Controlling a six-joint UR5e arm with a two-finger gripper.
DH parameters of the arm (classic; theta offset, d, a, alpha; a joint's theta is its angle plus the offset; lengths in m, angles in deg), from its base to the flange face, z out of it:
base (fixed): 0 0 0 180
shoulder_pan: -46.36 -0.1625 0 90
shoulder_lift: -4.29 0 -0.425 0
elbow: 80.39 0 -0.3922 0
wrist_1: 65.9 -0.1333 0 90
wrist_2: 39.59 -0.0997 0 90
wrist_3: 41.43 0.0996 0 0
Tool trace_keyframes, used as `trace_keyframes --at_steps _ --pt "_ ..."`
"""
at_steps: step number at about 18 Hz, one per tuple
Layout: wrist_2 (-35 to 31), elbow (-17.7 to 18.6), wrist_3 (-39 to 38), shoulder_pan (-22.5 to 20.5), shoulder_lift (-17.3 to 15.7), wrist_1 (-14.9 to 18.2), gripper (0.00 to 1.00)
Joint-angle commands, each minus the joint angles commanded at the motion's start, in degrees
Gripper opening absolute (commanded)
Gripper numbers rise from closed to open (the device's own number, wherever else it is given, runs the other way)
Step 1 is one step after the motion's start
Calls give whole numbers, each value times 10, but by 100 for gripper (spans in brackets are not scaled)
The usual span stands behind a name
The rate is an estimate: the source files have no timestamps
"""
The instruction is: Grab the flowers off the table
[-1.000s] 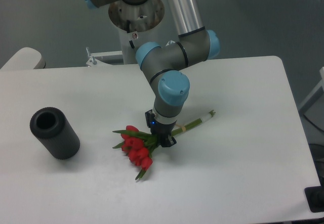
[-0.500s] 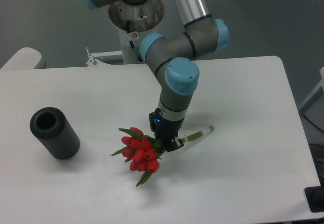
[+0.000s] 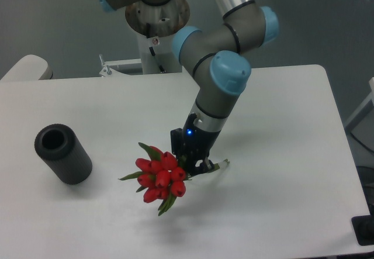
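The flowers (image 3: 158, 176), a small bunch of red tulips with green leaves, hang tilted in the air above the white table (image 3: 280, 107). My gripper (image 3: 191, 164) is shut on their green stems just behind the blooms. The stem end (image 3: 221, 165) pokes out to the right of the gripper. A faint shadow lies on the tabletop under the bunch. The pale band shows to the right of the gripper.
A dark grey hollow cylinder (image 3: 62, 153) lies on the table at the left. The arm's base (image 3: 156, 13) stands at the table's far edge. The table's right edge and front right corner are near a dark object (image 3: 363, 231).
The gripper has risen with the flowers. The bunch has left the tabletop and now hangs tilted above it. The cylinder has not moved.
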Motion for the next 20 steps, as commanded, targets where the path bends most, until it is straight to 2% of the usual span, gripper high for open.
trace_keyframes --at_steps 1,5,7,11,20 --pt "20 -7 -2 -12 -3 4 11" --pt "121 -48 -3 -58 -4 62 11" --pt "158 -62 -3 -75 -4 80 11" --pt "227 -64 -15 -98 -4 83 11" --pt "249 -57 -15 -103 -9 83 11"
